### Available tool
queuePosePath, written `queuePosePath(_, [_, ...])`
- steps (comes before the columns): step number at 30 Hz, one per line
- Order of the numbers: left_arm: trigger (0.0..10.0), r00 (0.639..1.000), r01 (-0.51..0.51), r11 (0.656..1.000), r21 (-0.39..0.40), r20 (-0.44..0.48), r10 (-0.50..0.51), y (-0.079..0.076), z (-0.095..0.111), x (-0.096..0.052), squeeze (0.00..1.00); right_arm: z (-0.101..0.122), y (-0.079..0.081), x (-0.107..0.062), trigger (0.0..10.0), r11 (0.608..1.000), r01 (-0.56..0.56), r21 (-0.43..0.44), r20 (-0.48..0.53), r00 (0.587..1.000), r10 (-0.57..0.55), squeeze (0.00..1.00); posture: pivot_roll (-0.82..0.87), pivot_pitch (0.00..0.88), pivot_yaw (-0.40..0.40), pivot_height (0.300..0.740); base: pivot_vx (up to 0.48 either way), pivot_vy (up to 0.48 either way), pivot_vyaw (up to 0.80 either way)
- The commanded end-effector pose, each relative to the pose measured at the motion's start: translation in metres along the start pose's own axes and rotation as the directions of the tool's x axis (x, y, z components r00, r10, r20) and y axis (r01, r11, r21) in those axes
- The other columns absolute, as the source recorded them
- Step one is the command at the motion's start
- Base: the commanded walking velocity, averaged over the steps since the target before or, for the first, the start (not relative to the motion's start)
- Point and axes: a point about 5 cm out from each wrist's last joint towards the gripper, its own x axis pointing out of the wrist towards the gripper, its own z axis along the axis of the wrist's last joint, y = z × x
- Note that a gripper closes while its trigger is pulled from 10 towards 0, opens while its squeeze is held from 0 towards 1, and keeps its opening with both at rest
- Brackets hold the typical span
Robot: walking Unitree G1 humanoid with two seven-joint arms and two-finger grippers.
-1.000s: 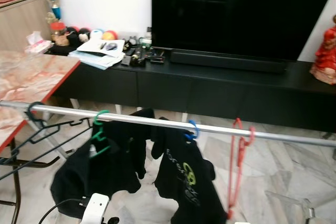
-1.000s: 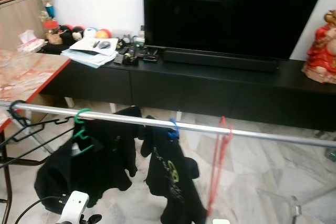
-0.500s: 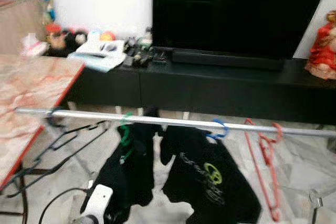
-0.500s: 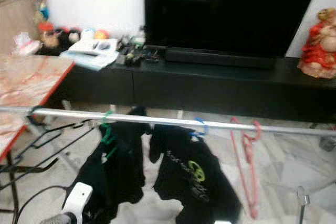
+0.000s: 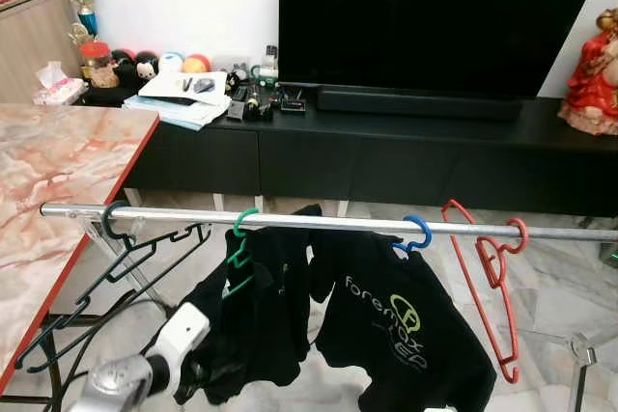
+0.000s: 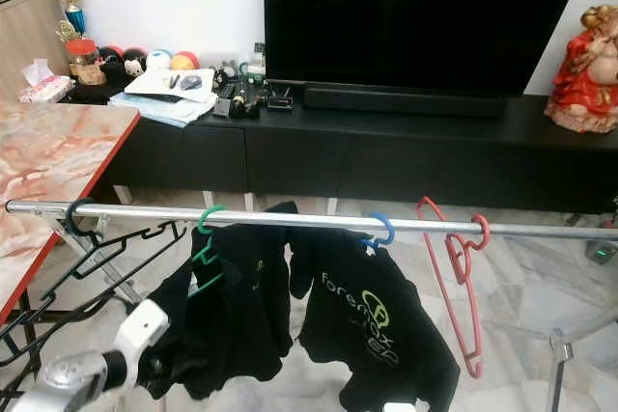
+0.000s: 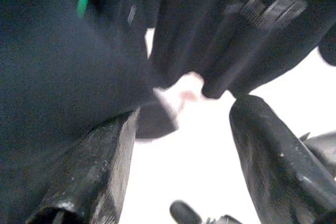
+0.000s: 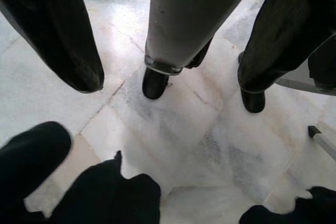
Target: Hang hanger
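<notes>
A silver rail (image 5: 319, 225) runs across in front of me. On it hang a bare black hanger (image 5: 116, 256), a green hanger (image 5: 239, 238) carrying a black garment (image 5: 256, 315), a blue hanger (image 5: 417, 234) with a black printed T-shirt (image 5: 406, 325), and a bare red hanger (image 5: 485, 282). My left gripper (image 5: 198, 381) is low at the left, right against the black garment. In the left wrist view the left gripper (image 7: 184, 129) is open, with dark cloth close ahead. My right gripper (image 8: 168, 87) hangs open over the marble floor.
A marble table with a red edge (image 5: 58, 171) stands at the left. Behind the rail are a long black TV cabinet (image 5: 406, 156) with papers (image 5: 188, 94) and a red figurine (image 5: 591, 69). A rack leg (image 5: 579, 349) stands at the lower right.
The whole view has shifted and sharpened as the camera moved. More of my left arm shows, its wrist higher and closer to the black garment on the green hanger.
</notes>
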Motion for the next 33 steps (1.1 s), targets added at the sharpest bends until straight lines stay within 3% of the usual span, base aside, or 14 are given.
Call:
queuePosePath(1, [10.0,0.999,0.038,0.999,0.018,0.021,-0.038,-0.003,0.010,-0.002,0.00,0.001,-0.003,0.000,10.0,1.000,0.007,-0.012,0.001,1.000,-0.007,0.00,0.11,0.000,-0.043,0.740,0.000,0.000,0.00])
queuePosePath(2, [10.0,0.996,0.039,0.999,0.018,0.075,-0.040,-0.002,0.025,-0.007,0.00,0.001,-0.003,0.000,10.0,1.000,0.008,-0.015,0.001,1.000,-0.008,0.00,0.11,0.000,-0.043,0.740,0.000,0.000,0.00])
queuePosePath(8, [10.0,0.977,-0.013,1.000,0.012,0.212,0.010,0.002,0.055,-0.017,0.00,0.001,-0.004,-0.001,10.0,1.000,0.005,-0.031,-0.003,1.000,-0.005,0.00,0.12,0.000,-0.047,0.740,0.000,0.000,0.00])
queuePosePath(13, [10.0,0.984,-0.014,0.998,0.057,0.177,0.003,-0.002,0.055,-0.014,0.00,0.000,-0.003,-0.001,10.0,0.999,0.000,-0.034,-0.003,1.000,0.000,0.00,0.12,0.000,-0.040,0.740,0.000,0.000,0.00])
queuePosePath(15, [10.0,0.989,-0.022,0.994,0.109,0.148,0.006,-0.004,0.056,-0.009,0.00,0.000,-0.002,0.000,10.0,0.999,0.000,-0.033,-0.002,1.000,0.000,0.00,0.12,0.000,-0.037,0.740,0.000,0.000,0.00])
queuePosePath(26, [10.0,0.966,-0.174,0.959,0.222,0.226,0.123,0.009,0.082,0.011,0.00,0.001,0.000,0.000,10.0,1.000,0.006,-0.018,0.001,1.000,-0.006,0.00,0.10,0.000,-0.021,0.740,0.000,0.000,0.00])
queuePosePath(33, [10.0,0.976,-0.181,0.941,0.287,0.167,0.137,0.013,0.073,0.004,0.00,0.001,0.000,0.000,10.0,1.000,0.008,-0.019,0.000,1.000,-0.008,0.00,0.11,0.002,-0.020,0.740,0.000,0.000,0.00])
